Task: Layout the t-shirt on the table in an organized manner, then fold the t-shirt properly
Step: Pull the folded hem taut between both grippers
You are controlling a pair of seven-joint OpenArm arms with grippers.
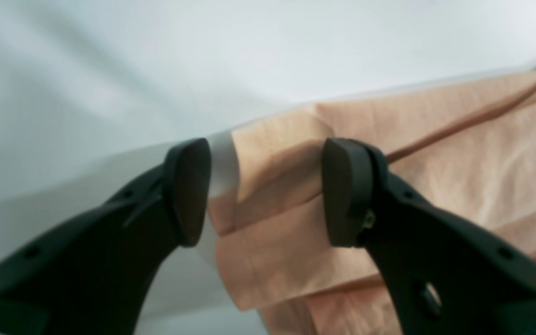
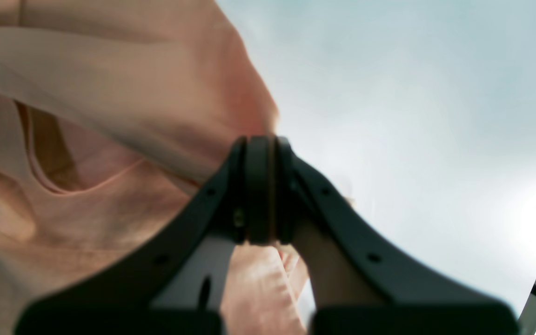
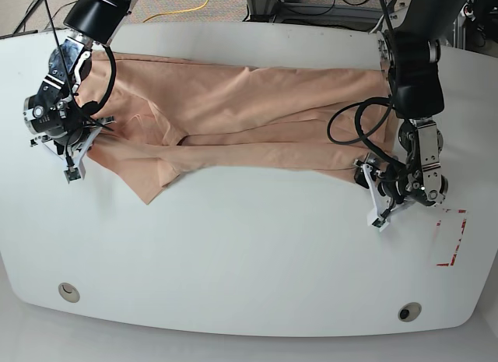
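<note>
The peach t-shirt (image 3: 233, 121) lies spread lengthwise across the far half of the white table (image 3: 249, 261), wrinkled, with a sleeve flap pointing toward the front left. At the shirt's left end, my right gripper (image 3: 75, 166) is shut on the t-shirt; in the right wrist view the pads (image 2: 259, 186) press together with fabric (image 2: 86, 93) bunched behind and below them. My left gripper (image 3: 373, 198) stands open at the shirt's right corner. In the left wrist view that folded corner (image 1: 272, 186) sits between the spread fingers (image 1: 189, 190), low over the table (image 1: 110, 70).
A red-tape rectangle mark (image 3: 451, 239) sits near the table's right edge. Two grommet holes (image 3: 68, 290) (image 3: 409, 310) lie near the front edge. Cables and equipment (image 3: 311, 4) crowd the floor behind the table.
</note>
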